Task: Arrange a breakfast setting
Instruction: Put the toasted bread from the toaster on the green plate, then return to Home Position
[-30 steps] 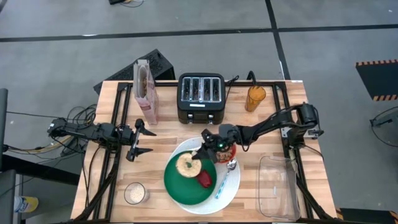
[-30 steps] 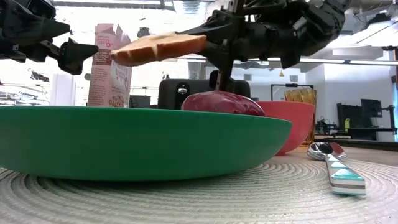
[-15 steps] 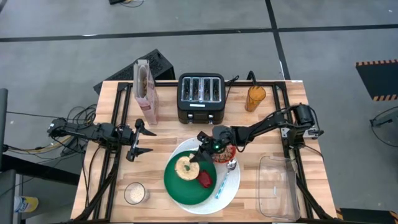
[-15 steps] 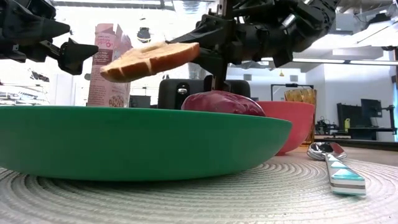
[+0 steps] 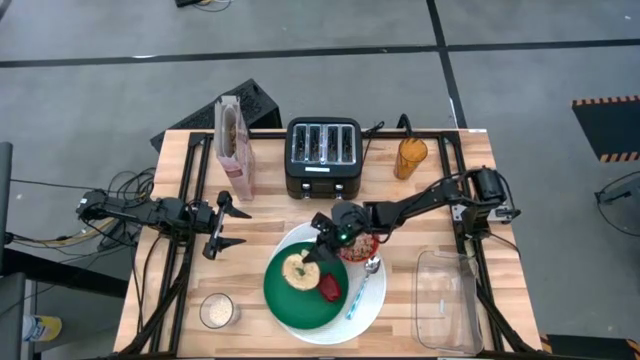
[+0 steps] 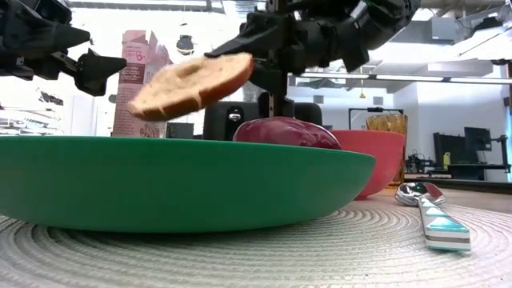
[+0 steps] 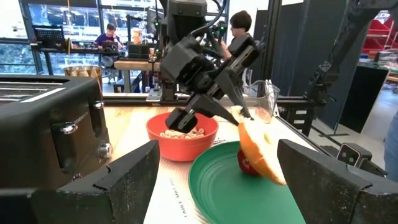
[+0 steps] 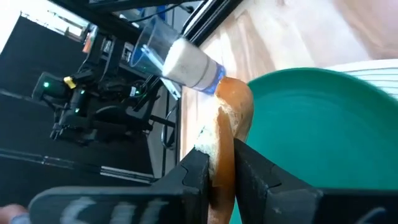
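Observation:
A bagel hangs over the green plate, which lies on the large white plate. My right gripper is shut on the bagel; both also show in the low view and the right wrist view. A small red food item lies on the green plate. The red bowl holds cereal, and the teal-handled spoon lies on the white plate beside it. My left gripper waits open near the table's left edge. My right gripper pinches the bagel's rim on the side toward the red bowl, one finger on each flat face. The fingers come slanting down from the table's right. The bagel is clear of the green plate, tilted, its free end lower.
A black toaster, a cereal box and an orange glass stand along the far edge. A clear tub lies at the right front, a small cup at the left front. People show beyond the table.
My right gripper has gone a little toward the table's left over the green plate and has tipped. The bagel, level a second ago, now slants with its free end dipped toward the plate, still clear of it.

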Robot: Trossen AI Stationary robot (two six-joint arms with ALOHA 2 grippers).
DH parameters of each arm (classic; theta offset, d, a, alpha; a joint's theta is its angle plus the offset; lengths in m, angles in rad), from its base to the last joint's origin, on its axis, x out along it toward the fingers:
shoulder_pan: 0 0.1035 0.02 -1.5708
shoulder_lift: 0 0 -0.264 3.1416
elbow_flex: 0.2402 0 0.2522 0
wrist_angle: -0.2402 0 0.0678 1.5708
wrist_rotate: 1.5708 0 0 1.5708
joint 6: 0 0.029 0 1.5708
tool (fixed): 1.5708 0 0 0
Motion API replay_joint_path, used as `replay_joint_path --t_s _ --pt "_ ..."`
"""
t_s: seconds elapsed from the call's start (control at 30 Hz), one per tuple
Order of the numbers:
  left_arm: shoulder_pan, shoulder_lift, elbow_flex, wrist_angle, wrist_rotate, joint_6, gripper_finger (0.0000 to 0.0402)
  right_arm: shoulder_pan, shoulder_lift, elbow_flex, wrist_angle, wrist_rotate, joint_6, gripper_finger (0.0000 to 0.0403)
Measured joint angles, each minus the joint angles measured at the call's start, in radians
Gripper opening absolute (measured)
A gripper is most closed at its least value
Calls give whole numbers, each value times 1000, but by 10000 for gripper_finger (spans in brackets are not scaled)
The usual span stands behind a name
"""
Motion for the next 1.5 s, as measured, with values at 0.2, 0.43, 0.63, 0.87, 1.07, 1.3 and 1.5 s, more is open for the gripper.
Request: replay_joint_path --t_s 0.2,0.43,0.63,0.87,1.07,1.3,1.5 --pt "0 0 0 0 0 0 311 25 0 38 -43 0 -46 83" --pt "0 0 0 0 0 0 311 36 0 39 -46 1 -59 83" --pt "0 0 0 0 0 0 311 35 0 39 -36 7 -79 97" --pt "0 0 0 0 0 0 311 49 -1 39 0 42 -81 140" --pt "0 0 0 0 0 0 311 48 -2 39 14 63 -82 151" --pt "0 0 0 0 0 0 311 47 -2 39 15 64 -82 152" --pt "0 0 0 0 0 0 311 37 -2 39 68 60 -67 152"
